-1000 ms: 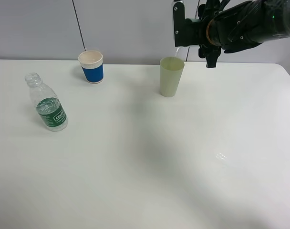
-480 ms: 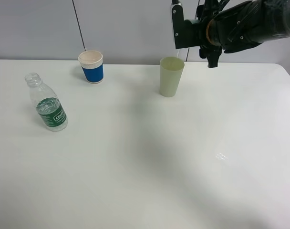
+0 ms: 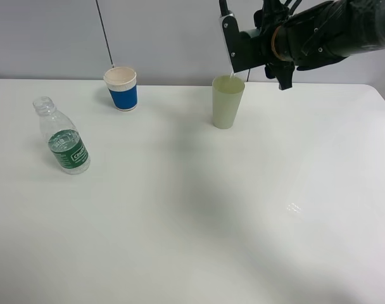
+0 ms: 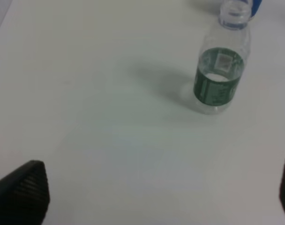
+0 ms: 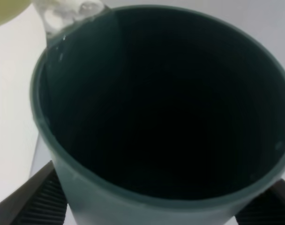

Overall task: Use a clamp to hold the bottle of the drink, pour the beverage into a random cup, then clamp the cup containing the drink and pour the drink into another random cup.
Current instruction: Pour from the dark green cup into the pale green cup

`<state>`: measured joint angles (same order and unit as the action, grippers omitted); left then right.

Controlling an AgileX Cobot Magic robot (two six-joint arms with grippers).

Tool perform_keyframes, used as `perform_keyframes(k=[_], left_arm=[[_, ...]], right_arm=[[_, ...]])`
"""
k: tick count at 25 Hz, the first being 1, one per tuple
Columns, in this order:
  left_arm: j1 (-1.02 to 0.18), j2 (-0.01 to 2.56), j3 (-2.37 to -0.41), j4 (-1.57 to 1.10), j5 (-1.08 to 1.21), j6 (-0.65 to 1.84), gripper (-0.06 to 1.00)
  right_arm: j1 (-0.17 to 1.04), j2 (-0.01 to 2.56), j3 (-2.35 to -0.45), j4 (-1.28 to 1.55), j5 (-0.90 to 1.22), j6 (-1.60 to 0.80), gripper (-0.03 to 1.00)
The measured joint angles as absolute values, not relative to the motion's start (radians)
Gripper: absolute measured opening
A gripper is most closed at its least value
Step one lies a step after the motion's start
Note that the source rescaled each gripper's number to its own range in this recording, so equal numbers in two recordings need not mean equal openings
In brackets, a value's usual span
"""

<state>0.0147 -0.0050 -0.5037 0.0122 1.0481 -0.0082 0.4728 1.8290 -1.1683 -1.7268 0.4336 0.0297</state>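
The task looked to be in its last stage. The bottle (image 3: 64,137) stood upright and uncapped at the left of the table (image 3: 192,221), partly filled and touched by nothing, which suggested the first pour was over. The right gripper (image 3: 263,45) was clamped on a dark cup (image 3: 233,44), tilted on its side high above the green cup (image 3: 228,101), and a thin stream ran from its lip down into that cup. In the right wrist view the dark cup (image 5: 156,117) filled the frame between the ribbed fingers (image 5: 44,199), with water at its lip. So the second pour was under way; what seemingly remained was to empty the dark cup and set it down. The blue cup (image 3: 121,88) stood apart at the back left, unused. The left gripper (image 4: 152,197) hung with jaws wide apart, holding nothing, near the bottle (image 4: 222,70).
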Motion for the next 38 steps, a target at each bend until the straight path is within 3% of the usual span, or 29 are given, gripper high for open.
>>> perform_keyframes(k=[29, 38], left_arm=[[0.015, -0.005, -0.504, 0.012, 1.048, -0.008, 1.00], [0.015, -0.005, -0.504, 0.013, 1.048, -0.008, 1.00]], right_arm=[[0.473, 1.829, -1.170, -1.727, 0.424, -0.366, 0.02], [0.473, 1.829, -1.170, -1.727, 0.416, -0.252, 0.02]])
